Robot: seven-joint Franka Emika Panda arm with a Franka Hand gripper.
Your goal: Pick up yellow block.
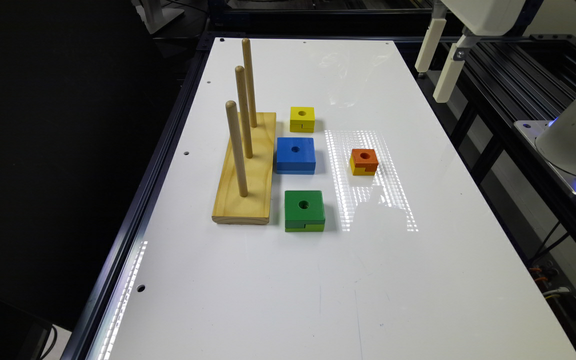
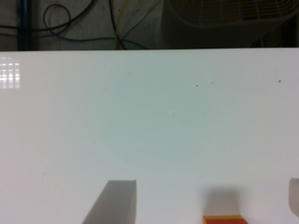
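The yellow block [image 1: 302, 119], a small all-yellow cube with a round hole in its top, rests on the white table [image 1: 418, 280] just beside the far end of the wooden peg base [image 1: 248, 175]. My gripper [image 1: 439, 60] hangs high above the table's far edge on the exterior view's right, well away from the block. In the wrist view the gripper [image 2: 205, 189] is open, its fingers [image 2: 114, 203] set wide apart with nothing between them.
A blue block [image 1: 295, 155] and a green block with a lime base [image 1: 304, 210] line up beside the yellow one. An orange-topped block [image 1: 364, 161] [image 2: 224, 219] sits apart toward the exterior view's right. Three upright pegs [image 1: 240, 112] rise from the base. The robot base [image 1: 575, 135] stands off the table edge.
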